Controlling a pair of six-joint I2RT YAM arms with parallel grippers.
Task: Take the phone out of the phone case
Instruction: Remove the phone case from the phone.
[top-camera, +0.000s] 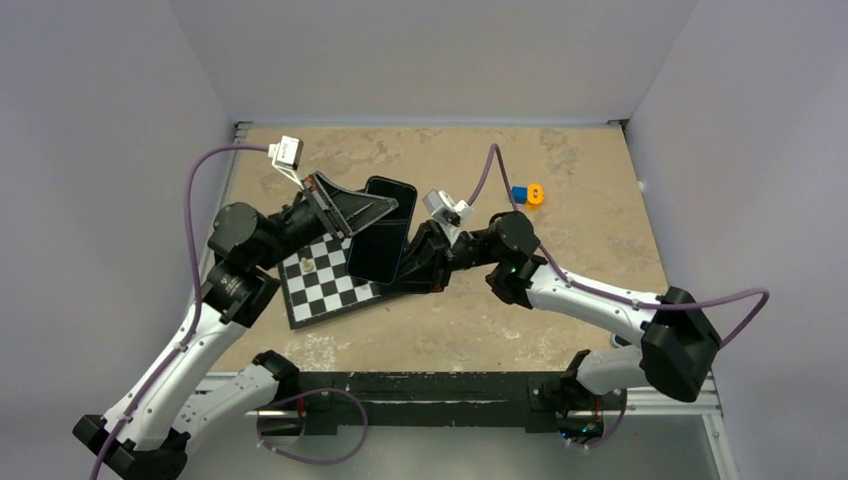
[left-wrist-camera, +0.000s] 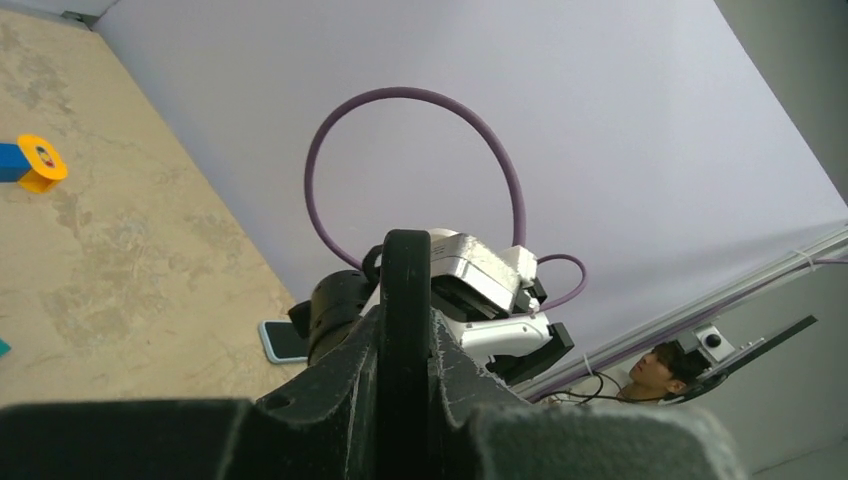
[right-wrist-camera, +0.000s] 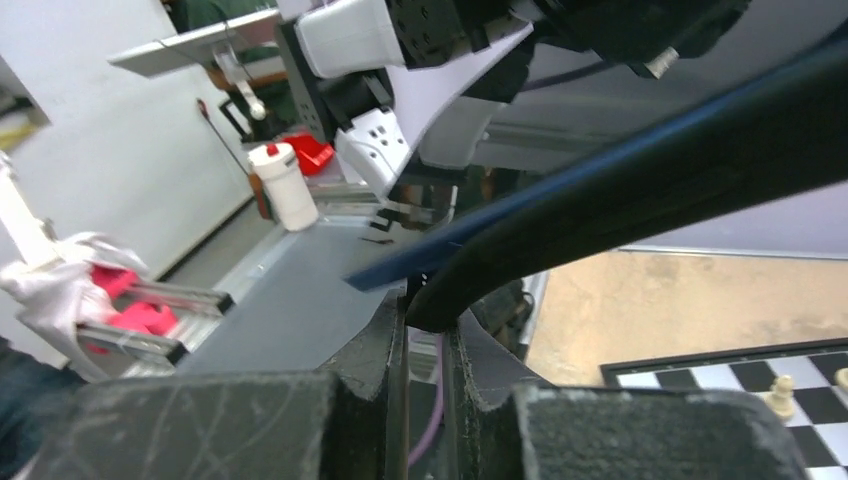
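The phone case (top-camera: 383, 225), a thin black rounded slab, hangs tilted above the table between both arms. Its upturned face is glossy black, and the phone still sits inside. My left gripper (top-camera: 360, 213) is shut on its left edge; in the left wrist view that edge (left-wrist-camera: 405, 290) stands upright between the jaws of the left gripper (left-wrist-camera: 405, 325). My right gripper (top-camera: 408, 265) pinches the lower right rim; the right wrist view shows the right gripper (right-wrist-camera: 425, 312) closed on the black rim (right-wrist-camera: 600, 190). Another phone (left-wrist-camera: 281, 342), pale-blue rim and black screen up, lies on the table behind the right wrist. It is partly hidden in the top view.
A chessboard (top-camera: 325, 290) lies under the held case, with a small pale piece (top-camera: 305, 267) on it; it also shows in the right wrist view as the chessboard (right-wrist-camera: 740, 370). A blue and orange block (top-camera: 528, 195) lies at the back right. Purple walls close three sides.
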